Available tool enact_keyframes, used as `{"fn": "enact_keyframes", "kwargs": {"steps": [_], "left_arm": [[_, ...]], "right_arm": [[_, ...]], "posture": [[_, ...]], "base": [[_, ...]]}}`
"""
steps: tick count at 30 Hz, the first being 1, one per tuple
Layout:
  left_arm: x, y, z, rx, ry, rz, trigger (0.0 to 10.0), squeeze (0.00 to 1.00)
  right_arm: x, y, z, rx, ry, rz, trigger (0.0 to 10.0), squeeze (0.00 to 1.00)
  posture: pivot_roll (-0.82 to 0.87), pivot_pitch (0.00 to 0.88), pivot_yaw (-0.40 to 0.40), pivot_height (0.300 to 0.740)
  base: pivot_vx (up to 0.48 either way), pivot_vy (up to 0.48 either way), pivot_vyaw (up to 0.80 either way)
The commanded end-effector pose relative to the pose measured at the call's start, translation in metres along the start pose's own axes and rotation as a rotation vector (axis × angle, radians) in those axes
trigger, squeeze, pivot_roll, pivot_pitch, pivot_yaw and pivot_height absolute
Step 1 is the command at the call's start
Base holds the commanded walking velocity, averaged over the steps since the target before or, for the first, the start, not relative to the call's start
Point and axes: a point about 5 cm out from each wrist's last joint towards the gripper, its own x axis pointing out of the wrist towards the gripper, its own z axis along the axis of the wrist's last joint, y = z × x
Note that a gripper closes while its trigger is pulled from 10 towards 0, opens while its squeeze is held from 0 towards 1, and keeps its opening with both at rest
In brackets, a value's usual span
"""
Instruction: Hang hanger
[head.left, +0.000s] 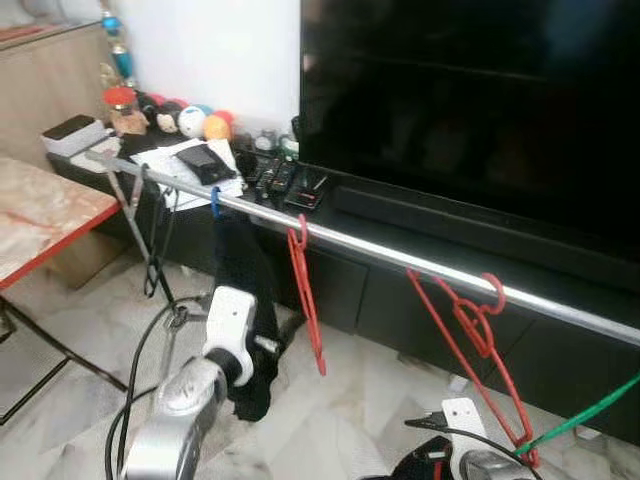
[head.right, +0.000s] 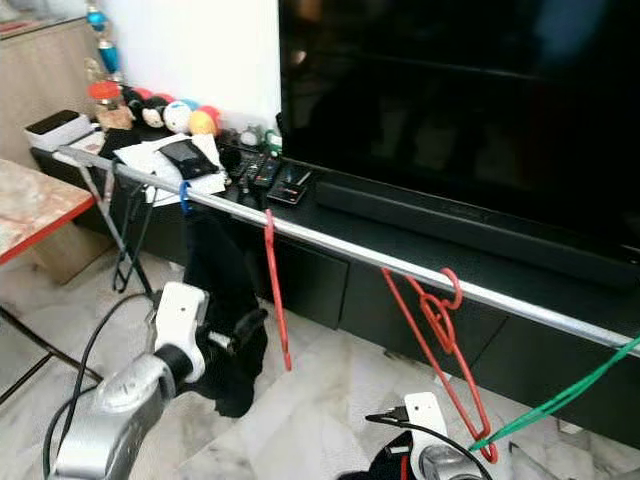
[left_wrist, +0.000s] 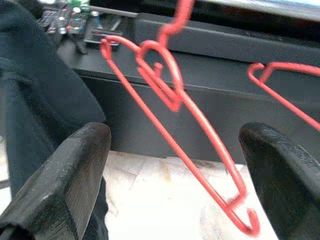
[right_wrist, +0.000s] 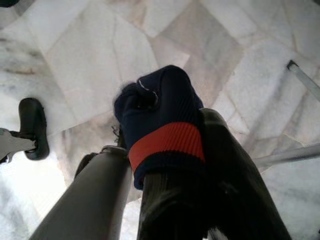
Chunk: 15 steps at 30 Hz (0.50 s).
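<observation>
A silver rail (head.left: 380, 250) runs in front of the TV stand. Two red hangers hang from it, one near the middle (head.left: 306, 300) and one further right (head.left: 470, 335). A green hanger (head.left: 590, 410) slants in at the far right. A dark garment (head.left: 240, 290) hangs on a blue hook. My left gripper (left_wrist: 175, 132) is open beside that garment, facing the red hanger (left_wrist: 200, 125) with nothing between its fingers. Low down, my right gripper (right_wrist: 160, 135) is shut on a navy cloth with a red band (right_wrist: 162, 125).
A large black TV (head.left: 470, 100) stands on the dark stand (head.left: 400, 290) behind the rail. Remotes, papers and toys (head.left: 210, 150) crowd the stand's left end. A red-edged table (head.left: 40, 215) is at the left. Cables (head.left: 140, 370) trail over the marble floor.
</observation>
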Motion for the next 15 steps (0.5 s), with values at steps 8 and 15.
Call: {"fn": "enact_keyframes", "kwargs": {"steps": [8, 15], "left_arm": [[0.024, 0.008, -0.001, -0.044, 0.170, -0.025, 10.0, 0.00], [0.043, -0.013, 0.014, -0.065, 0.181, -0.168, 10.0, 1.00]], "right_arm": [[-0.001, -0.002, 0.007, -0.017, -0.020, -0.001, 10.0, 0.00], [-0.001, -0.002, 0.008, -0.037, -0.021, 0.002, 10.0, 0.00]], "posture": [[0.03, 0.000, -0.043, 0.740], [0.03, 0.000, -0.048, 0.740]], "base": [[0.000, 0.000, 0.00], [0.000, 0.000, 0.00]]}}
